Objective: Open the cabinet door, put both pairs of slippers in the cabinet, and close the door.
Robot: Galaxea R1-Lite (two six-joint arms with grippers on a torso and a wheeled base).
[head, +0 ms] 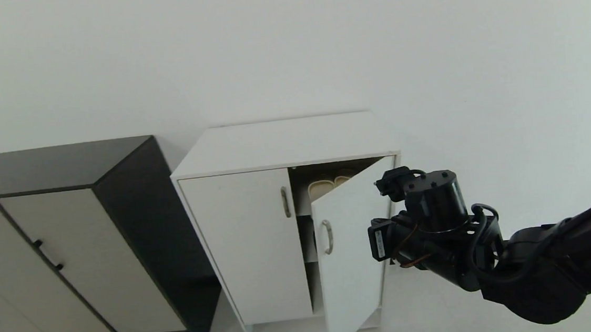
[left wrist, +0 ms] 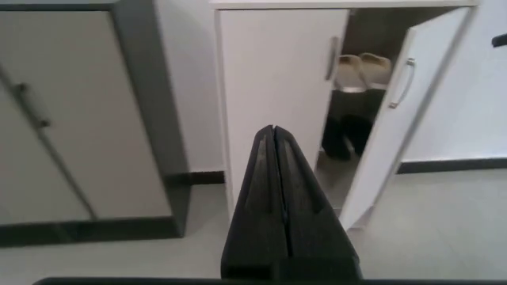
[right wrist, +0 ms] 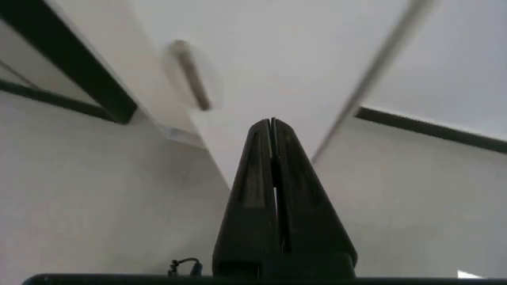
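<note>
Step in hand: closing. The white cabinet (head: 283, 140) has its left-hand door (head: 243, 244) shut and its right-hand door (head: 348, 267) swung partly open. A light pair of slippers (head: 328, 185) sits on the top shelf. On the shelf below, my left wrist view shows a dark pair (left wrist: 344, 136), though the shadow there is deep and I judge it to be slippers rather than confirm it. On that reading, loading is complete and only the door is left.

Right gripper (right wrist: 272, 123): jaws pressed together, holding nothing, tip aimed at the outer face of the open door, close to it. I cannot confirm contact. My right arm (head: 435, 202) is extended from the right, level with the door's upper half, on the outside of it and away from the handle (head: 327, 236).

Left gripper (left wrist: 273, 131): jaws likewise closed and empty, held well back from the cabinet and facing its front.

Next move, in my judgement: press the closed right tip against the door face and sweep it toward the frame until it seats flush.
</note>
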